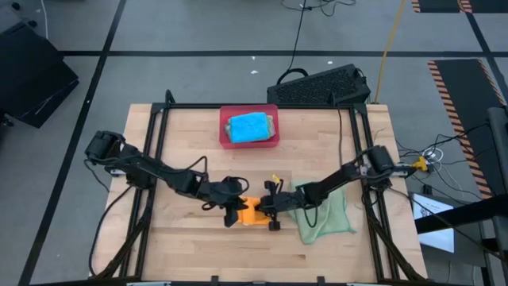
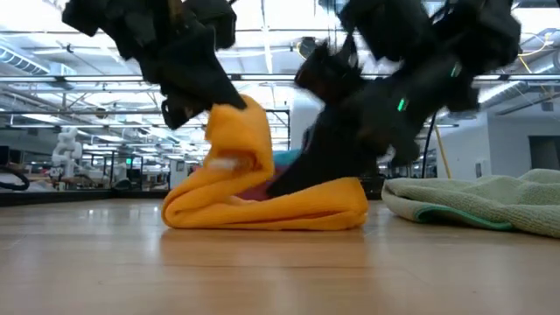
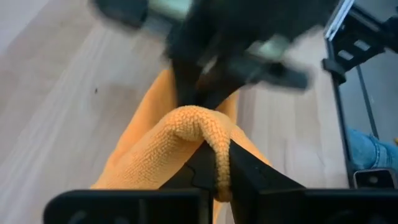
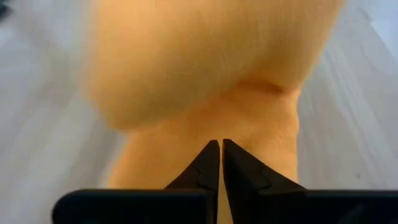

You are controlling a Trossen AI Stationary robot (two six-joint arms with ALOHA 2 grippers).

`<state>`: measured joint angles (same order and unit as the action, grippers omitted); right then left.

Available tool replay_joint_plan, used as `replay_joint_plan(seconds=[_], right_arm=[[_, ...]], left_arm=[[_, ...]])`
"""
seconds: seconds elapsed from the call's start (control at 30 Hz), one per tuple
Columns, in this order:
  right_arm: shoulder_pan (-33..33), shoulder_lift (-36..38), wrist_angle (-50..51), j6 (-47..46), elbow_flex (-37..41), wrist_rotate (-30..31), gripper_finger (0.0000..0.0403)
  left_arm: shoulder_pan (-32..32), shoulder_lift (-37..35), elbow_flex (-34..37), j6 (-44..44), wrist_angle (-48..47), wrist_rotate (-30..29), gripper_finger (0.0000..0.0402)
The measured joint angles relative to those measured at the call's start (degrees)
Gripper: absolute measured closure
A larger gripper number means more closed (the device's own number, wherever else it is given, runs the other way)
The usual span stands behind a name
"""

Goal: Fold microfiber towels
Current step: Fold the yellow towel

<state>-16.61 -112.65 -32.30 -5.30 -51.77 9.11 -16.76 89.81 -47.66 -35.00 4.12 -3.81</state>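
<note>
While three towels show on the table [image 1: 182,135], the left gripper [image 1: 232,213] is clamped on a raised fold of the single orange towel [image 1: 252,213] at the near middle. Just right of it, the right gripper [image 1: 274,208] is closed against that cloth. One green towel [image 1: 327,213] lies farther right. Behind, one pink-red tray [image 1: 228,115] holds one blue towel [image 1: 249,127].
</note>
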Motion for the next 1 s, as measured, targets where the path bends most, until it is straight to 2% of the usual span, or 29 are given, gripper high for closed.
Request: replay_joint_plan(seconds=[0.13,0.2,0.43,0.6,0.87,1.0], right_arm=[[-1.49,6.81,11.45,-0.06,-0.07,0.11,0.0389],[-2.46,9.90,17.77,-1.18,-0.03,2.02,0.0389],[-6.81,19.28,32.76,-5.73,0.81,18.73,0.0389],[-8.15,23.54,30.91,-7.47,4.44,24.21,0.0389],[-7.30,23.92,22.84,-9.88,9.82,24.00,0.0389],[-7.07,24.04,20.31,-9.77,9.94,23.92,0.0389]], left_arm=[[1.91,1.29,-0.07,0.17,0.14,2.34,0.0364],[2.88,1.54,0.08,0.68,-0.02,2.38,0.0362],[5.23,5.32,-0.14,3.79,8.18,7.57,0.0360],[5.28,7.94,-0.44,5.56,11.45,10.67,0.0340],[5.51,10.00,-1.05,7.16,14.39,12.39,0.0232],[5.58,9.00,-1.05,10.01,16.68,14.38,0.0194]])
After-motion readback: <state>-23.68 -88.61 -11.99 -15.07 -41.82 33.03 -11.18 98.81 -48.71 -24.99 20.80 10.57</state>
